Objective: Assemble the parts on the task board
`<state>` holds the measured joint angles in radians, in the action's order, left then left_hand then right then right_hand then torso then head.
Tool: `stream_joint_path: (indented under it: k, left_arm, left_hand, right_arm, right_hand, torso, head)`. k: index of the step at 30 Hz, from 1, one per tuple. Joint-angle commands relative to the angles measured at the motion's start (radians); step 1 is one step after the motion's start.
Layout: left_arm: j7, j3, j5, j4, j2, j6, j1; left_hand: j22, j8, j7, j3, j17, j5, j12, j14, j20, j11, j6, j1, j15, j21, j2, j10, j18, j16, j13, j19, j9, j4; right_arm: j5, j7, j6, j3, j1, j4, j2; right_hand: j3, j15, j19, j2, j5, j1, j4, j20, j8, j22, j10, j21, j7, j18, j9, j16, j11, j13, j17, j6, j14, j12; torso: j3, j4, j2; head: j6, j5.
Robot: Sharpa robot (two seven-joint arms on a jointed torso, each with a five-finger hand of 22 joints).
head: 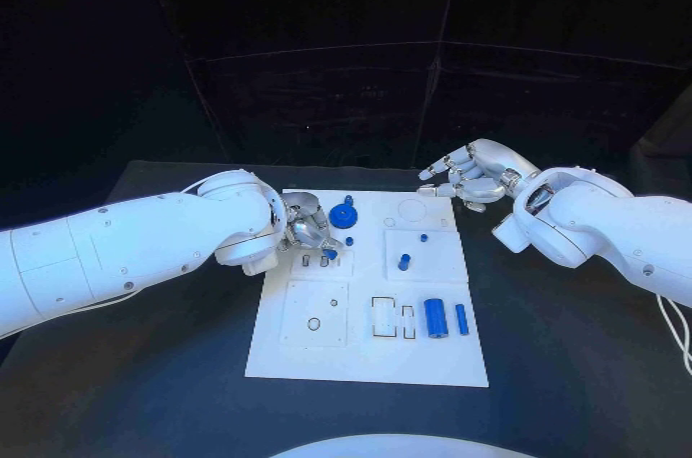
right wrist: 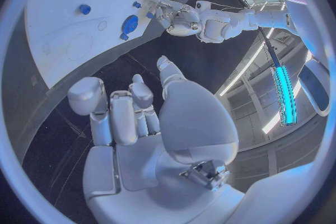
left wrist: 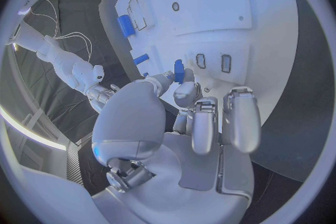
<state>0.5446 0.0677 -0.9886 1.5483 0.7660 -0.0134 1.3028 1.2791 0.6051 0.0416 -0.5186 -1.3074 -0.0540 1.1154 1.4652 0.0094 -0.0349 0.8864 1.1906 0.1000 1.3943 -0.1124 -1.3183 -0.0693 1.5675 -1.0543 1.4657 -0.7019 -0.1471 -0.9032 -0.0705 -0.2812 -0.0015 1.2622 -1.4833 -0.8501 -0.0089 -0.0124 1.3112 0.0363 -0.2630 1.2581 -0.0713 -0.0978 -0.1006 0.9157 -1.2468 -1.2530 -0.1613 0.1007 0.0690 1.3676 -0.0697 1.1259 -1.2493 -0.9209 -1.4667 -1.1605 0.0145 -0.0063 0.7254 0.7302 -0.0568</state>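
Observation:
The white task board (head: 317, 353) lies mid-table. My left hand (head: 306, 228) hovers over its far-left part and pinches a small blue part (left wrist: 179, 71) between thumb and a finger, just above two small slots (left wrist: 201, 60). That part shows at the fingertips (head: 330, 253). A round blue disc part (head: 343, 216) stands beside the hand. A blue peg (head: 405, 262) stands mid-board. A blue cylinder (head: 434, 317) and a blue bar (head: 462, 319) lie at the near right. My right hand (head: 469, 183) hangs past the far right corner, fingers apart and holding nothing.
Black table (head: 577, 358) surrounds the board on all sides. The near-left panel (head: 316, 313) has a small oval hole, and rectangular recesses (head: 389, 318) lie beside the cylinder. The left forearm (head: 130, 248) crosses the table's left side.

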Motion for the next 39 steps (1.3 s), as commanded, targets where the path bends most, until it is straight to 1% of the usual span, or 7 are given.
stream_joint_path:
  k: [1, 7, 14, 18, 20, 26, 39]
  left_arm:
    - [-0.058, 0.002, -0.030, 0.024, 0.017, 0.135, -0.005]
    - [-0.093, 0.011, -0.071, 0.060, 0.056, 0.276, -0.036]
    - [-0.152, 0.017, -0.118, 0.066, 0.067, 0.411, -0.078]
    - [-0.189, 0.021, -0.175, 0.064, 0.067, 0.472, -0.099]
    - [-0.203, 0.029, -0.200, 0.064, 0.067, 0.494, -0.106]
    - [-0.209, 0.043, -0.245, 0.060, 0.062, 0.495, -0.121]
    - [-0.170, 0.048, -0.255, 0.047, 0.045, 0.440, -0.137]
  left_hand:
    - [0.002, 0.005, -0.002, -0.191, -0.263, -0.006, 0.007, 0.106, 0.003, 0.000, 0.002, -0.004, -0.004, 0.002, -0.008, -0.007, 0.013, 0.003, -0.002, 0.019, -0.002, 0.183]
    - [0.008, 0.006, -0.002, -0.204, -0.263, -0.006, 0.013, 0.106, 0.003, 0.000, 0.006, -0.008, -0.004, 0.006, -0.014, -0.013, 0.014, 0.003, -0.008, 0.022, -0.005, 0.187]
    - [0.015, 0.007, -0.003, -0.211, -0.263, -0.006, 0.020, 0.106, 0.002, -0.001, 0.009, -0.013, -0.004, 0.010, -0.019, -0.019, 0.015, 0.003, -0.015, 0.024, -0.006, 0.187]
    - [0.021, 0.007, -0.003, -0.215, -0.263, -0.006, 0.023, 0.106, 0.002, -0.001, 0.011, -0.014, -0.003, 0.014, -0.022, -0.022, 0.016, 0.003, -0.018, 0.026, -0.007, 0.188]
    - [0.022, 0.007, -0.003, -0.216, -0.263, -0.006, 0.024, 0.106, 0.002, -0.001, 0.011, -0.014, -0.003, 0.014, -0.022, -0.023, 0.016, 0.003, -0.020, 0.027, -0.007, 0.189]
    - [0.025, 0.007, -0.004, -0.218, -0.263, -0.006, 0.025, 0.106, 0.002, -0.002, 0.013, -0.015, -0.003, 0.017, -0.024, -0.023, 0.017, 0.003, -0.020, 0.028, -0.007, 0.189]
    - [0.025, 0.006, -0.004, -0.221, -0.263, -0.005, 0.026, 0.106, 0.002, -0.002, 0.015, -0.020, -0.003, 0.016, -0.026, -0.026, 0.017, 0.003, -0.021, 0.028, -0.007, 0.188]
  right_arm:
    - [-0.002, -0.006, 0.001, 0.001, 0.002, -0.003, -0.004]
    - [-0.002, -0.006, -0.003, 0.001, 0.002, -0.005, -0.013]
    - [-0.002, -0.009, -0.007, 0.001, 0.002, -0.004, -0.021]
    - [-0.002, -0.010, -0.008, 0.001, 0.002, -0.004, -0.025]
    - [-0.002, -0.010, -0.008, 0.001, 0.002, -0.004, -0.025]
    - [-0.002, -0.012, -0.008, 0.001, 0.002, -0.004, -0.026]
    - [-0.002, -0.014, -0.005, 0.001, 0.002, -0.002, -0.022]
  right_hand:
    - [-0.005, -0.001, -0.002, -0.007, -0.006, -0.006, -0.002, 0.007, -0.005, -0.001, 0.002, 0.006, 0.006, 0.017, 0.001, -0.003, 0.002, -0.001, 0.001, -0.004, -0.035, 0.002]
    - [-0.008, -0.001, -0.002, -0.008, -0.007, -0.008, -0.004, 0.007, -0.005, -0.001, 0.002, 0.006, 0.006, 0.017, 0.001, -0.003, 0.002, -0.002, 0.001, -0.004, -0.036, 0.002]
    - [-0.009, -0.001, -0.002, -0.009, -0.007, -0.009, -0.005, 0.007, -0.005, -0.001, 0.003, 0.006, 0.006, 0.017, 0.001, -0.003, 0.002, -0.002, 0.000, -0.004, -0.036, 0.002]
    - [-0.009, -0.001, -0.002, -0.009, -0.007, -0.009, -0.005, 0.007, -0.005, -0.001, 0.003, 0.006, 0.006, 0.017, 0.001, -0.003, 0.002, -0.002, 0.000, -0.004, -0.036, 0.002]
    - [-0.011, -0.001, -0.002, -0.010, -0.007, -0.011, -0.007, 0.007, -0.006, -0.001, 0.002, 0.006, 0.006, 0.017, 0.001, -0.002, 0.002, -0.002, -0.001, -0.004, -0.036, 0.001]
    - [-0.011, -0.001, -0.002, -0.010, -0.007, -0.011, -0.007, 0.007, -0.006, -0.001, 0.002, 0.006, 0.006, 0.017, 0.001, -0.002, 0.002, -0.002, -0.001, -0.004, -0.036, 0.001]
    - [-0.011, -0.001, -0.002, -0.010, -0.007, -0.011, -0.007, 0.007, -0.006, -0.001, 0.002, 0.006, 0.006, 0.017, 0.001, -0.002, 0.002, -0.002, -0.001, -0.004, -0.036, 0.001]
  torso:
    - [-0.0018, 0.0039, -0.001]
    - [-0.0106, 0.0167, -0.005]
    - [-0.0151, 0.0254, -0.008]
    - [-0.0171, 0.0272, -0.009]
    - [-0.0175, 0.0263, -0.008]
    - [-0.0166, 0.0253, -0.006]
    - [-0.0173, 0.0248, -0.007]
  head:
    - [0.001, -0.004]
    - [0.003, -0.003]
    - [0.008, 0.001]
    - [0.009, 0.001]
    - [0.010, -0.001]
    - [0.011, -0.001]
    - [0.015, 0.000]
